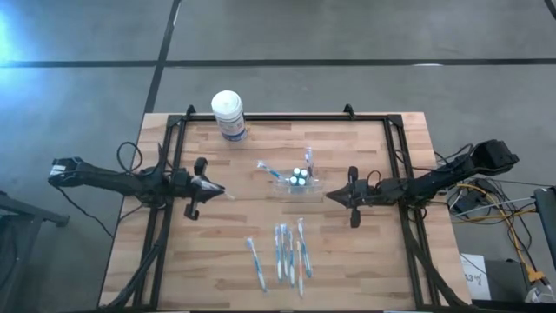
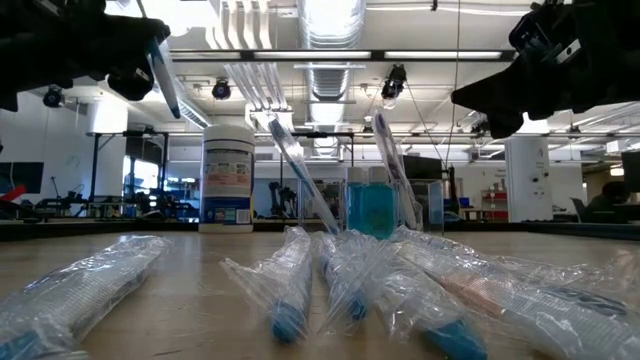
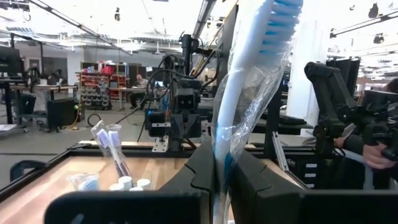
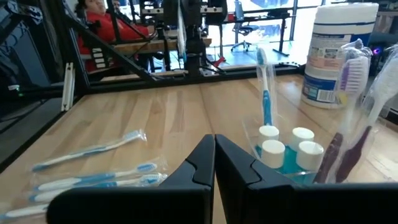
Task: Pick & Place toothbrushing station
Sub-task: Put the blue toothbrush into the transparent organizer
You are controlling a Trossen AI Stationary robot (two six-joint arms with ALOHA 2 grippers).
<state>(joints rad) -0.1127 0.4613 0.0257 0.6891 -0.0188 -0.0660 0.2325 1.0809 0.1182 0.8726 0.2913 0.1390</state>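
Wood tabletop [image 1: 347, 252], busy lab bkgd

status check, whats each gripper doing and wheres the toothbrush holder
Left gripper shut on plastic-wrapped blue-and-white toothbrush, left of centre. Right gripper shut, empty, beside clear plastic holder at table centre. Nothing between them.

Toothbrushing station [image 1: 298, 181]: clear plastic holder, upright, near the table's centre, holding white-capped bottles and wrapped toothbrushes.
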